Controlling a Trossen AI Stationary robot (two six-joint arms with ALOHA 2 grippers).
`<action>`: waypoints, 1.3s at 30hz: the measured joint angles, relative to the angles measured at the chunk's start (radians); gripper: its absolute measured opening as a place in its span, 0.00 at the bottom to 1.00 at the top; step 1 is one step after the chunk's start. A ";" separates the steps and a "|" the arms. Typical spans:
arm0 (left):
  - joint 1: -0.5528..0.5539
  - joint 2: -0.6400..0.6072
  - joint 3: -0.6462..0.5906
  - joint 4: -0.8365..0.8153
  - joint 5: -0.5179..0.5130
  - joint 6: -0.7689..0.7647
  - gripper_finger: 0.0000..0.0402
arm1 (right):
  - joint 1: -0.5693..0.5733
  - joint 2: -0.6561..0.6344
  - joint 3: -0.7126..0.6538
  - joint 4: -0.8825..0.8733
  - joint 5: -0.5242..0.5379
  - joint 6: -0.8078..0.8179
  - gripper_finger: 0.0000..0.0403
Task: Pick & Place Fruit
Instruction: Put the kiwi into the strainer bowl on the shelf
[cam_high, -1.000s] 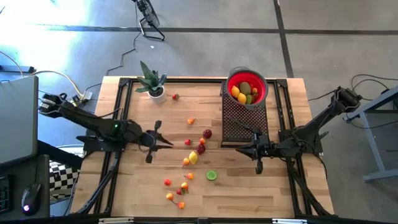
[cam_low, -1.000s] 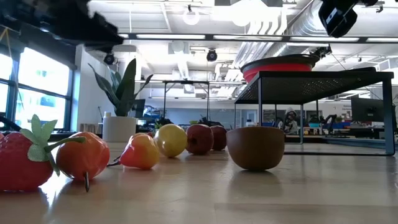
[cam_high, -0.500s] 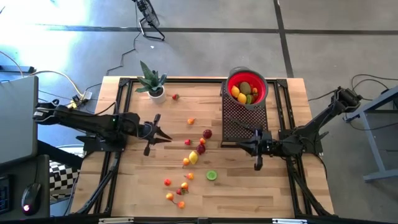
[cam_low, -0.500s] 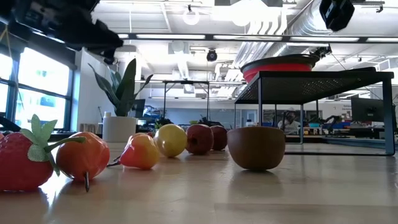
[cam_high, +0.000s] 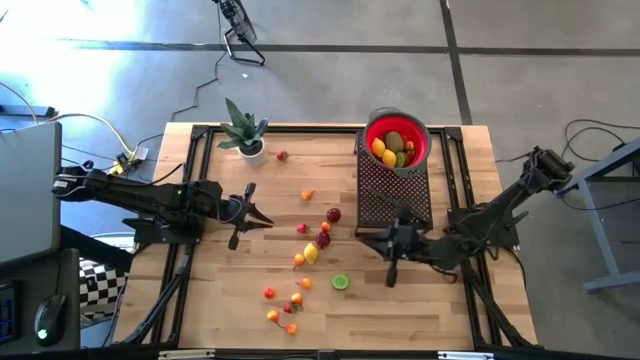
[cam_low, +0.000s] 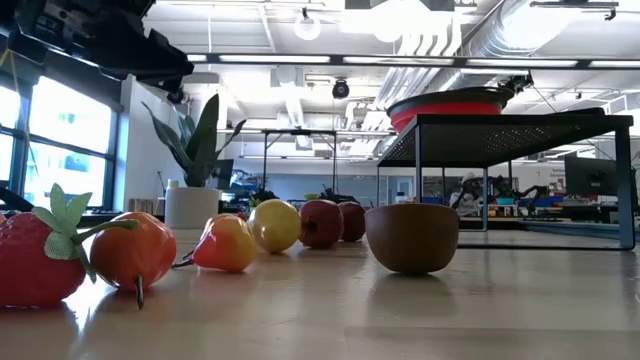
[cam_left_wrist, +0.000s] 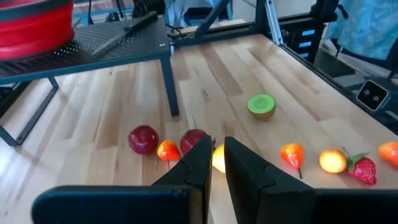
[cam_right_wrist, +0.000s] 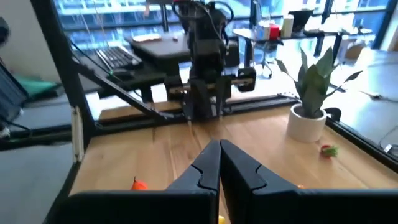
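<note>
Red plastic bowl (cam_high: 397, 140) is sitting on top of the black perforated metal stand (cam_high: 392, 195), w/ several yellow, orange and green toy fruits (cam_high: 391, 150) lying inside it. Most of the small toy fruits (cam_high: 311, 252) are lying loose on the light wooden table (cam_high: 230, 300), scattered just beside the stand and trailing away from it toward the table's near edge; a green halved kiwi-like piece (cam_high: 341, 282) is resting near the stand's near corner. 1 small red strawberry (cam_high: 283, 155) is lying apart, next to the spiky green plant in a white pot (cam_high: 245, 133).

Left gripper (cam_high: 262, 222) is hovering on the far side of the fruit scatter from the stand, fingers nearly closed w/ only a thin slit between them, gripping nothing. Right gripper (cam_high: 364, 238) is hanging just beside the stand's near edge, fingers (cam_right_wrist: 236, 163) pressed together, empty too.
</note>
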 joint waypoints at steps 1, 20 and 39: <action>0.000 0.000 0.000 -0.001 0.000 0.000 0.09 | -0.007 0.016 0.026 -0.036 -0.009 0.016 0.01; 0.000 0.000 0.000 -0.001 -0.003 -0.008 0.09 | -0.189 0.349 0.471 -0.738 -0.522 0.342 0.01; 0.000 0.001 0.000 0.000 -0.006 -0.009 0.09 | -0.240 0.475 0.471 -0.790 -0.689 0.371 0.20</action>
